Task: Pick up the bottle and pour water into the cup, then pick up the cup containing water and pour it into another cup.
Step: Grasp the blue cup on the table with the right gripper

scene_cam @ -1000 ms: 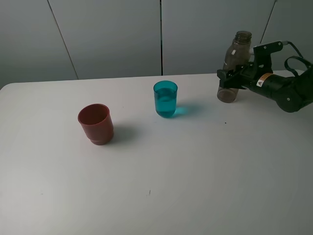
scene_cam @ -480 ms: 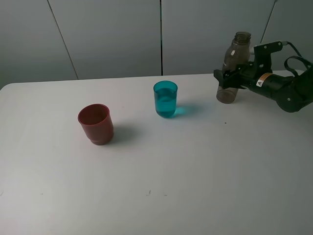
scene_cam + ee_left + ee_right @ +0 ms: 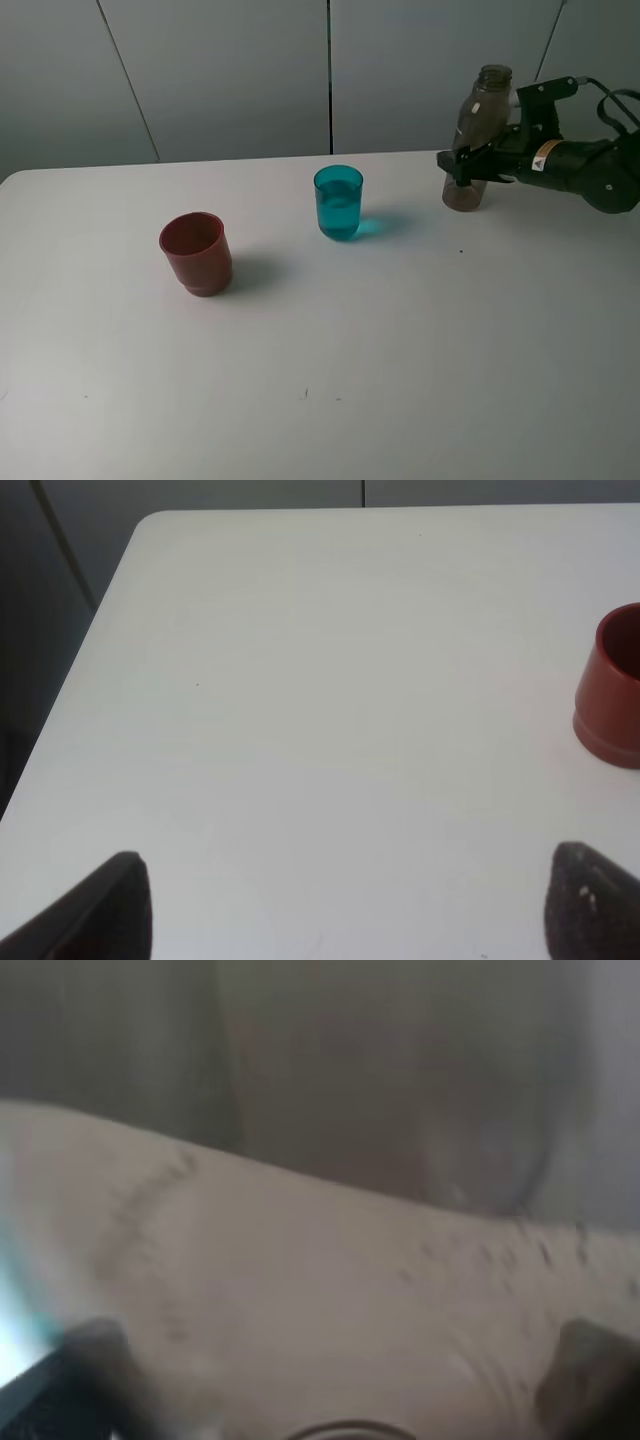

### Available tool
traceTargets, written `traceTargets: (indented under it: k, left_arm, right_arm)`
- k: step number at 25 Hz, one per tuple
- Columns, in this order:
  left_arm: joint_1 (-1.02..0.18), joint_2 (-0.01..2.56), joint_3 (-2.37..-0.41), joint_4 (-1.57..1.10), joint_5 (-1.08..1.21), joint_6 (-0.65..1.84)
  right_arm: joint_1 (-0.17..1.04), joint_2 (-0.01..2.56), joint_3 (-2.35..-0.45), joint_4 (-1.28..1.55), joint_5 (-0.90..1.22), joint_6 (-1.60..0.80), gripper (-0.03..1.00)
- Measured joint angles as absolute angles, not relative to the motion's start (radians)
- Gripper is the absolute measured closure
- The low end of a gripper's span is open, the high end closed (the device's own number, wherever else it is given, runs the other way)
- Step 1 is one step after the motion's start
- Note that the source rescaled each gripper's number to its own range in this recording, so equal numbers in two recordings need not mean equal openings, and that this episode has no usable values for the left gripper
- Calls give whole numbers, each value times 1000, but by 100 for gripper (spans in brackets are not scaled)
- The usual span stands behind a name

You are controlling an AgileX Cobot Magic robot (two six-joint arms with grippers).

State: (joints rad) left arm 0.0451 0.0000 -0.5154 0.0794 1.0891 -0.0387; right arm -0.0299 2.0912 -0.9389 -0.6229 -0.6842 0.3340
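- Right fingers (image 3: pixel 95 1362): in the right wrist view we see both tips far apart at the frame edges. The blurred grey-brown wall of the bottle (image 3: pixel 479 115) fills the space between them.
- Right gripper (image 3: pixel 461 170): the jaws are spread wide on either side of the bottle's lower body. We cannot tell whether either pad touches the plastic.
- Bottle: it stands upright on the table (image 3: pixel 420 350), uncapped, at about 2 o'clock on the tabletop in the high view, close to the far edge.
- Right arm: it reaches in from 3 o'clock, held low and nearly level.
- Left fingers (image 3: pixel 122 900): the two dark tips are wide apart, with only bare tabletop between them.
- Left gripper (image 3: pixel 355 908): it hangs over the table's near-left corner and holds nothing. It does not appear in the high view.
- Teal cup (image 3: pixel 339 203): upright at about 12 o'clock from the table's centre, well apart from the bottle, which lies at its 3 o'clock. We note a liquid line inside it.
- Red cup (image 3: pixel 197 253): upright at the teal cup's 8 o'clock and well apart from it. The left wrist view catches its edge.
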Motion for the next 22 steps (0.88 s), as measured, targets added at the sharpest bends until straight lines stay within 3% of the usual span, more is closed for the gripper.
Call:
traceTargets:
  k: [11, 16, 22]
  left_arm:
    - [45, 0, -515, 79, 1089, -39]
    - [45, 0, -515, 79, 1089, -39]
    - [45, 0, -515, 79, 1089, -37]
  right_arm:
    - [-45, 1893, -707, -622, -622, 325, -3]
    - [-49, 1823, -606, -798, -723, 368, -3]
    - [42, 1832, -578, -896, -735, 394, -3]
